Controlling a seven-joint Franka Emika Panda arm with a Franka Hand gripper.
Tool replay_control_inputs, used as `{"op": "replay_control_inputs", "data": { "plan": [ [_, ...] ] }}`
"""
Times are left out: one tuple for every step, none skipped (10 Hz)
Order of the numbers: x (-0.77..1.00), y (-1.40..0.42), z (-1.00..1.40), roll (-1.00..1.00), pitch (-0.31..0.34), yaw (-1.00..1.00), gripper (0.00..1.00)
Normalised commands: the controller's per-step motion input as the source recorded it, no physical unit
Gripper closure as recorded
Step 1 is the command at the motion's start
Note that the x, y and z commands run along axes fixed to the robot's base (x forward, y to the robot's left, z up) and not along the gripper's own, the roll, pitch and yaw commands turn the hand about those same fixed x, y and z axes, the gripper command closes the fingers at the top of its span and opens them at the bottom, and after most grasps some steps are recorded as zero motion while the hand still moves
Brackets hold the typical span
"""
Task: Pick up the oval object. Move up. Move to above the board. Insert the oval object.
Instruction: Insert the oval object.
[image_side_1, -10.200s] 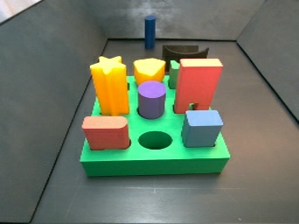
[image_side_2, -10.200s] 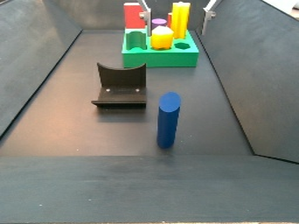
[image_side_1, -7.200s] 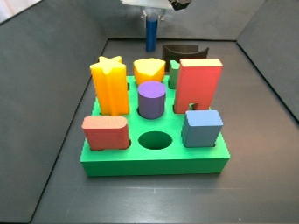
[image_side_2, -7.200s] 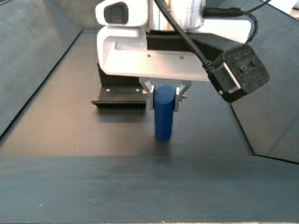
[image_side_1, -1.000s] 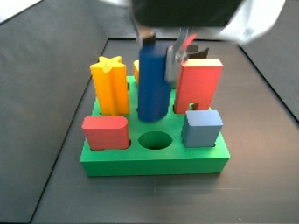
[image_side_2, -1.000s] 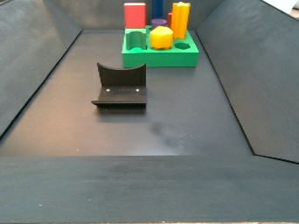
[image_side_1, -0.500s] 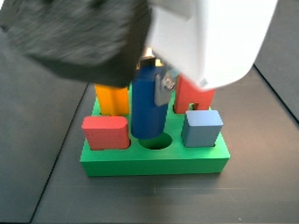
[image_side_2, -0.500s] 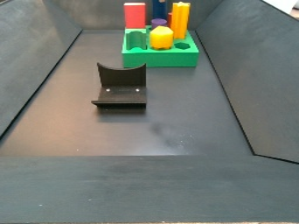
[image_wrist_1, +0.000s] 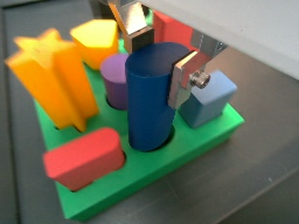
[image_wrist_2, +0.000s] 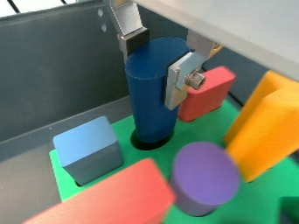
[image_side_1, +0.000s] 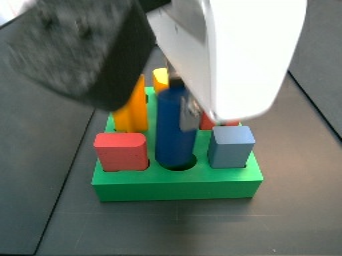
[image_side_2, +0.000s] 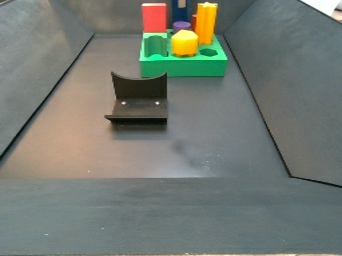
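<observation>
Now the gripper (image_wrist_1: 160, 54) pinches the oval object (image_wrist_1: 151, 101) — its foot just above the board's (image_wrist_1: 140, 179) round hole, 6 o'clock edge in a side view.

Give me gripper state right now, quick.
Gripper: shut on the oval object, fingers clamping its upper end; its lower end is just above the board hole.

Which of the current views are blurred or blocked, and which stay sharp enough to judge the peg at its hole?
In a side view the arm fills the top as a soft, unfocused mass, hiding the gripper; the oval object shows only partly. Both wrist views are fairly sharp: the gripper clamps the peg at the board. The far side view is sharp but distant; the fixture is clear.
</observation>
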Motion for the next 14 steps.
{"op": "replay_control_inputs", "data": {
  "plan": [
    [-0.08, 0.00, 0.00, 0.00, 0.000, 0.00, 1.00],
    [0.00, 0.03, -0.51, 0.16, 0.003, -0.15, 1.00],
    [-0.09, 0.19, -0.64, 0.21, 0.030, -0.23, 1.00],
    [-0.57, 0.18, -0.30, 0.09, 0.059, -0.27, 1.00],
    [-0.13, 0.01, 0.00, 0.00, 0.000, 0.00, 1.00],
    [-0.32, -0.02, -0.24, 0.04, 0.000, -0.13, 1.00],
    [-0.29, -0.25, -0.36, 0.00, -0.016, -0.26, 1.00],
    [0.09, -0.33, -0.32, 0.00, -0.090, -0.07, 1.00],
    [0.00, -0.06, -0.05, 0.00, -0.029, 0.00, 1.00],
    [0.14, 0.11, -0.40, 0.00, -0.037, 0.00, 1.00],
    [0.28, 0.22, -0.55, 0.00, 0.000, 0.03, 1.00],
    [0.34, 0.12, -0.40, 0.00, 0.000, 0.01, 1.00],
    [0.18, -0.14, -0.17, 0.00, -0.004, 0.00, 1.00],
    [0.00, -0.26, -0.27, 0.00, -0.099, 0.00, 1.00]
  ]
}}
